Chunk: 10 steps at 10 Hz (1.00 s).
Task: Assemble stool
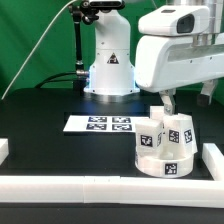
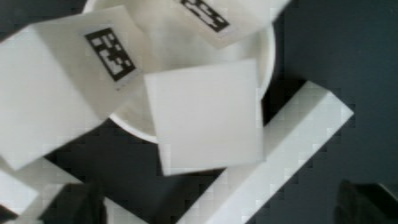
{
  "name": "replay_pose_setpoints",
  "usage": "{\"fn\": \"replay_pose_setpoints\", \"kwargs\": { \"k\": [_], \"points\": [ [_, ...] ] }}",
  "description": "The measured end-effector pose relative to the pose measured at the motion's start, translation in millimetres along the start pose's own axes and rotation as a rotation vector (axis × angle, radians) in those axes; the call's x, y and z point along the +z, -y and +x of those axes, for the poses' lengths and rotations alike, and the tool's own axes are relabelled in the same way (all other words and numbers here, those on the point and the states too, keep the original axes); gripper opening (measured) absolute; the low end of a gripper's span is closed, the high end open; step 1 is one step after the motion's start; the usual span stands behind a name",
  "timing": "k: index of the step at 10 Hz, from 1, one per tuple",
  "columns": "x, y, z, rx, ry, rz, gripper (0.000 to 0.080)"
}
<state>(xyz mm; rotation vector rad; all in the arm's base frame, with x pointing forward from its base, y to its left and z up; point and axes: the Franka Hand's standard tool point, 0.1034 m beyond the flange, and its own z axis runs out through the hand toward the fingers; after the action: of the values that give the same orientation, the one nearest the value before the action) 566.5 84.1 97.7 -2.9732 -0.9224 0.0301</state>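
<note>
White border bars (image 1: 110, 186) fence the stool (image 1: 165, 145), marker board (image 1: 98, 124) behind.

Arm low — pincer (image 1: 166, 103) wide, downward-pointing.

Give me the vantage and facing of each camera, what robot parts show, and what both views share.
Exterior view: off the arm, slightly above the table, facing the robot base across the marker board; the arm and open tool show above the stool.
Wrist view: on the wrist, looking down at close range on the stool's legs and seat rim; both dark fingertips visible at the bottom corners.
Shared: the stool and a white border bar.
</note>
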Motion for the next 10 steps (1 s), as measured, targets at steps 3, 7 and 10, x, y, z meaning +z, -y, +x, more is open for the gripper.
{"fn": "replay_pose_setpoints", "kwargs": {
  "k": [3, 7, 10],
  "points": [
    [11.8, 5.5, 0.9, -0.024, -0.010, -0.022, 0.0648],
    [13.9, 3.4, -1.1, -0.033, -0.002, -0.026, 0.0648],
    [13.9, 0.9, -2.3, -0.027, -0.002, -0.026, 0.0371]
  ]
}}
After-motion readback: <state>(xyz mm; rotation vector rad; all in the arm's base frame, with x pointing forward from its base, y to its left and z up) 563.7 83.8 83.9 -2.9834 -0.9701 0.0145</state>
